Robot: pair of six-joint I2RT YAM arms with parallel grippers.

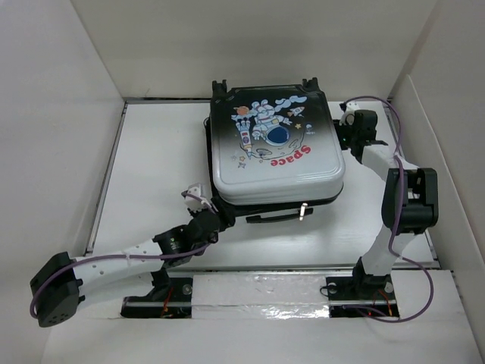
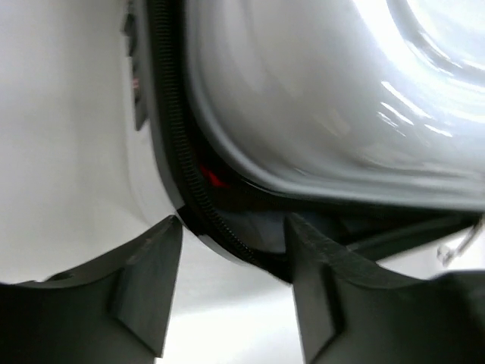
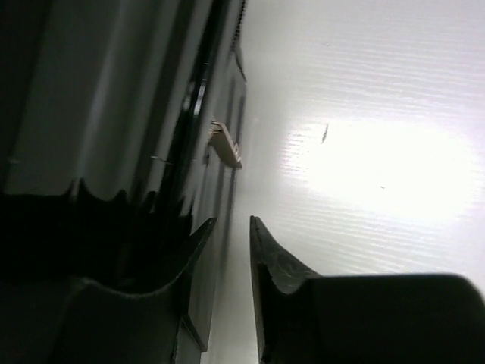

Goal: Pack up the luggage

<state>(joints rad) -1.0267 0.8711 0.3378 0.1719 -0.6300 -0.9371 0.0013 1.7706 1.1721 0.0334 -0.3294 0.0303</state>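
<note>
While closed black-to-white hard-shell suitcase (image 1: 276, 148) lies flat, handle edge toward arm bases, left gripper (image 2: 231, 254) half-open, straddling near-left corner zipper rim; right gripper (image 3: 233, 250) slightly parted, seemingly empty, beside right side.

White table (image 1: 151, 152) enclosed by plain white walls (image 1: 53, 114), evenly lit.

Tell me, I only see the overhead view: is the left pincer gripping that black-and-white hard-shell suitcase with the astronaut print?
Observer: Not clamped. The left wrist view shows the left pincer with jaws apart, the suitcase corner's black zipper edge between them.
Operator: Anything in the seam?
Observer: A small red scrap shows behind the zipper.
Operator: And the right pincer?
Observer: The right pincer is slightly open and empty, below a small pale tab.
</note>
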